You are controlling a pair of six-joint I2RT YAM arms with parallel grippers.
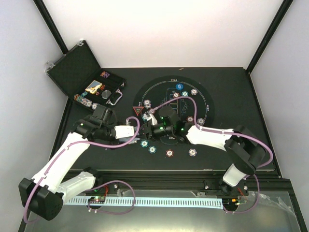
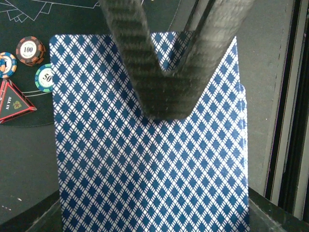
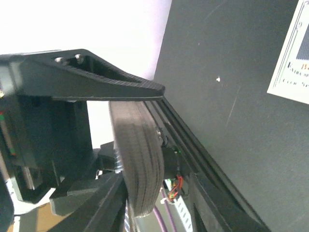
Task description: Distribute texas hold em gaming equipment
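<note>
Blue-backed cards (image 2: pixel 149 169): the whole pack is up in the air at the near left rim of the round mat (image 1: pixel 154 92), between the two arms
Left gripper (image 2: pixel 166 104): clenched on the pack, with its fingers lying across the patterned back
Right gripper (image 3: pixel 139 137): open beside the pack, not pinching it
Chips (image 1: pixel 169 153): about ten lie around the mat, alone or in pairs, so this part looks mostly done
Triangle marker (image 2: pixel 14 101): flat on the left side of the mat, next to three chips
Blue disc (image 1: pixel 178 86): on the far side of the mat
Case (image 1: pixel 77 67): open at the far left, with a few chips at its near edge
Left to do: no card lies on the mat, so I judge the dealing is not yet started
</note>
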